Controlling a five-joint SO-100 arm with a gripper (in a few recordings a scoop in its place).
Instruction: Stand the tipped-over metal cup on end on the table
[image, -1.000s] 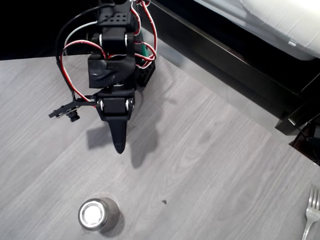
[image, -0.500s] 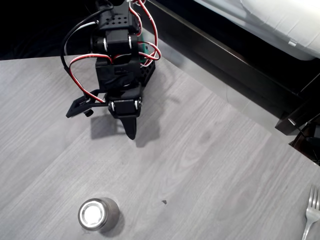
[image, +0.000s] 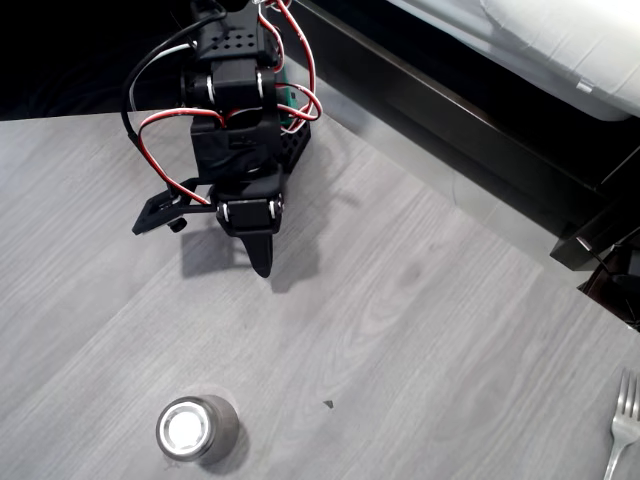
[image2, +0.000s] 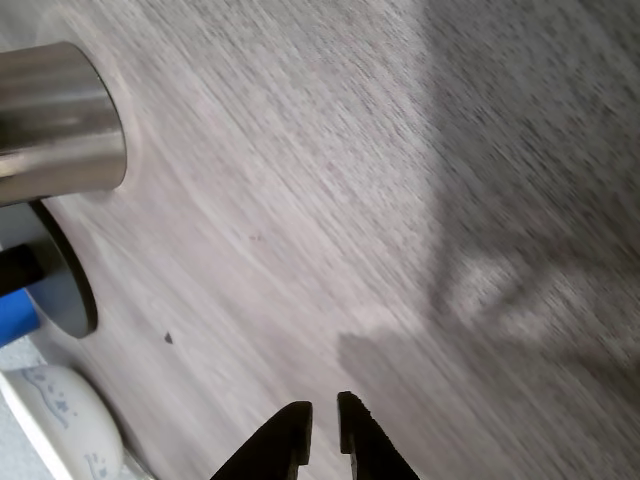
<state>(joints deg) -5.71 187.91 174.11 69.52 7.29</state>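
A: What colour is the table (image: 420, 330)?

B: Light grey, with a wood-grain pattern and one small dark speck (image: 327, 404) (dark shadows fall across it in the wrist view).

A: And the metal cup (image: 197, 429)?

B: Shiny silver, with a bright white glare on its top in the overhead view.

A: The arm?

B: Black, gripper (image: 262, 266) included, with red, white and black wires (image: 150, 120) looping round it.

A: At the edges?

B: A silver fork (image: 623, 428), a black frame (image: 470, 120) and white bedding (image: 560, 40).
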